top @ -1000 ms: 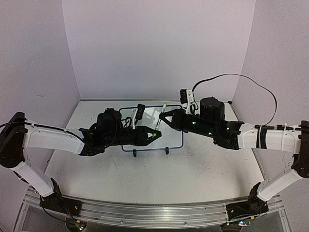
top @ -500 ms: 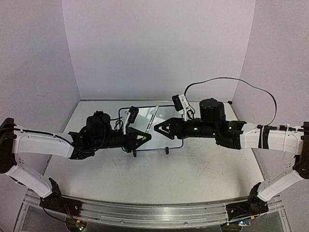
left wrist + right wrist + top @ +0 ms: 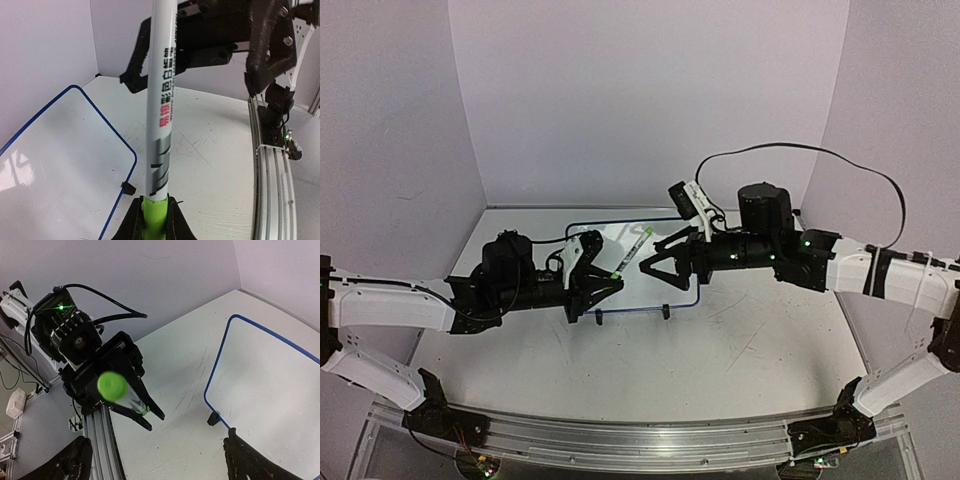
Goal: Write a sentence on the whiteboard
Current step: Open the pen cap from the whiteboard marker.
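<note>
The whiteboard [image 3: 645, 291] lies flat at mid-table, blue-framed, with two black clip feet on its near edge; it also shows in the wrist views [image 3: 55, 165] [image 3: 272, 380]. The sentence is too faint to make out in any view. My left gripper [image 3: 617, 279] [image 3: 154, 206] is shut on the green end of a slim white pen [image 3: 633, 251] [image 3: 162, 100], which slants up over the board. The pen's green cap [image 3: 112, 386] points at the right wrist camera. My right gripper [image 3: 655, 263] [image 3: 160, 462] stands open just right of the pen, holding nothing.
Both forearms reach over the board from either side. The aluminium base rail [image 3: 620, 440] runs along the near edge. Lilac walls close the back and sides. A black cable [image 3: 800, 155] arcs above the right arm.
The right gripper has opened, let go of the pen and drawn back to the right. The left gripper has shut on the pen's green end and pulled left with it.
</note>
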`<state>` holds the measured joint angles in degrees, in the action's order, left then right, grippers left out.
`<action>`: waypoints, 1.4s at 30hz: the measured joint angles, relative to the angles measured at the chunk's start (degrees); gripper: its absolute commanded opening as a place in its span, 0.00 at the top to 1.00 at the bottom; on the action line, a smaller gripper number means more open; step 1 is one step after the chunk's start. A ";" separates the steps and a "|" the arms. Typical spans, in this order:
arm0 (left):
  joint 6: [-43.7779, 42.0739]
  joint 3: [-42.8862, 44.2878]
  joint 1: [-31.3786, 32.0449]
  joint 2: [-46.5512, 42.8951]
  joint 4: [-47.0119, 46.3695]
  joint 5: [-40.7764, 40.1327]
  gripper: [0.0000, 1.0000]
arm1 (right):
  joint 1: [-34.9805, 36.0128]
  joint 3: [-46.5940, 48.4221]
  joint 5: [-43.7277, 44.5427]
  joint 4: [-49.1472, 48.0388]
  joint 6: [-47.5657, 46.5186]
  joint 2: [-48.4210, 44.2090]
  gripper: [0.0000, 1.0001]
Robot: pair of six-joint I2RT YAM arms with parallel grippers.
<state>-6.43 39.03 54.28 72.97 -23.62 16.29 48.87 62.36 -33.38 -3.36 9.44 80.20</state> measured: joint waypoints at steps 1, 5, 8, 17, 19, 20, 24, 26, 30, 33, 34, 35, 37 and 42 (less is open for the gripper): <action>-1.66 -0.16 0.00 0.00 0.28 -0.11 1.00 | -0.01 1.10 -1.35 0.02 -0.12 1.35 0.18; -5.89 -0.18 0.00 0.00 1.18 -0.68 1.00 | -0.06 2.53 -4.23 -0.19 0.76 4.50 0.30; -7.82 -0.16 0.00 0.00 1.25 -1.22 1.00 | -0.02 3.22 -6.21 -1.45 1.83 6.84 0.33; -9.82 0.33 0.00 0.16 3.97 -2.86 1.00 | 0.70 3.22 -7.39 -5.11 1.90 8.93 0.53; -9.86 0.42 0.00 0.27 4.36 -3.21 1.00 | 1.04 3.20 -6.88 -5.96 1.77 8.93 0.54; -9.83 0.58 0.00 0.37 4.64 -3.38 1.00 | 1.34 3.20 -6.45 -6.44 1.77 8.93 0.55; -9.83 1.73 0.04 0.94 4.80 -3.66 1.00 | 2.98 3.20 -4.43 -7.59 1.22 8.95 0.74; -9.81 1.89 0.08 0.97 4.78 -3.57 1.00 | 3.32 3.17 -2.94 -7.90 1.56 8.98 0.79; -9.77 1.94 0.15 0.98 4.79 -3.62 1.00 | 3.47 3.15 -1.61 -8.87 1.34 9.54 0.76; -9.65 1.94 0.15 0.98 5.64 -3.89 1.00 | 3.70 3.15 -1.10 -9.09 1.34 10.01 0.70; -9.63 1.94 0.15 0.98 5.83 -4.11 1.00 | 3.80 3.15 -1.03 -9.09 1.22 10.08 0.71; -9.64 1.94 0.15 0.98 5.99 -4.28 1.00 | 3.91 3.15 -0.83 -9.08 1.05 10.11 0.71; -9.62 1.98 0.15 0.96 6.21 -4.46 1.00 | 4.06 3.15 -0.44 -9.05 0.86 10.13 0.73; -9.62 2.01 0.15 0.94 6.38 -4.95 1.00 | 4.36 2.85 0.86 -9.31 0.43 10.13 0.59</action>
<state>-16.05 41.04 54.43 73.91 -17.24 11.35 53.23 65.21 -32.52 -12.67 9.88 90.32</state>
